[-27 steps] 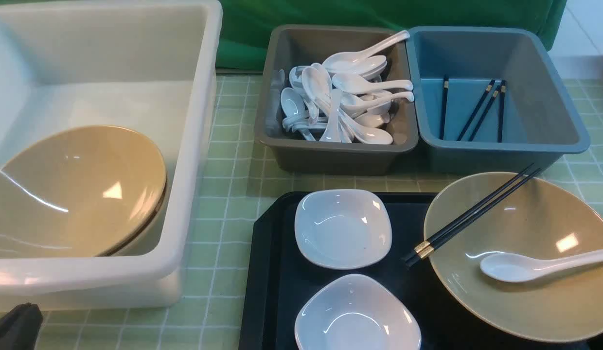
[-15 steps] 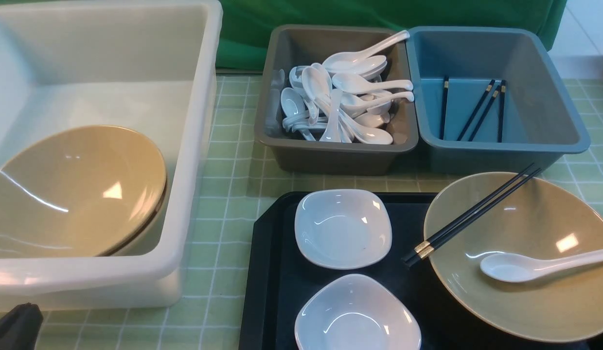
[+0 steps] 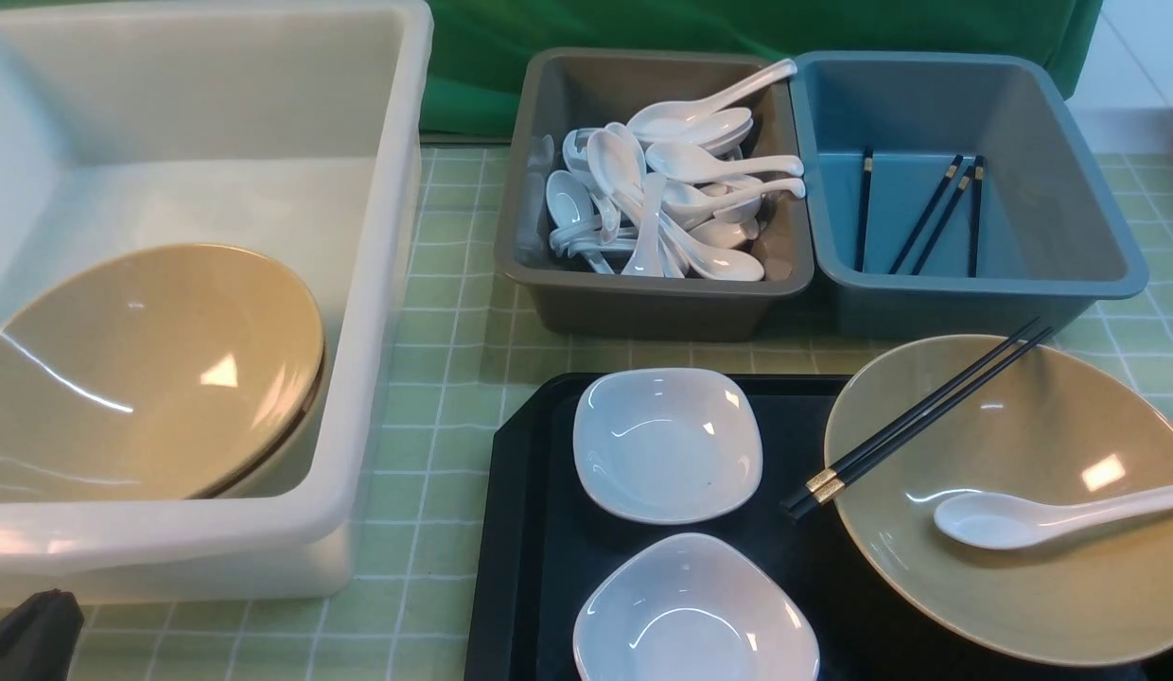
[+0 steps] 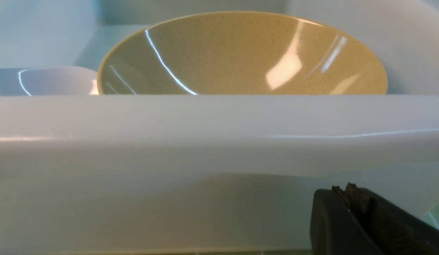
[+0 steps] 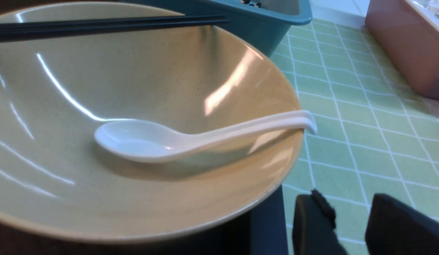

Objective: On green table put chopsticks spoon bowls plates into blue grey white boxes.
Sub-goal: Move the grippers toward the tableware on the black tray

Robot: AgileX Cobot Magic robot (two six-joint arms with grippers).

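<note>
The spoon (image 5: 191,140) lies inside the tan bowl (image 3: 1003,605) at the near right corner of the desk (image 3: 435,378); its scoop sits toward the bowl's middle, and its long axis runs out toward the desk's right edge, the handle tip overhanging the rim. The right end effector (image 5: 350,230) hangs just outside that rim, close to the handle tip, jaws apart with nothing between them; it is plainly the nearer arm, and the handle looks like the likely grasp point. The chopsticks (image 3: 918,421) rest across the bowl's rim toward the far edge, clear of the spoon. The left end effector (image 4: 347,193) is closed and empty, low against the white box (image 3: 378,284) at the near left corner, well apart.
</note>
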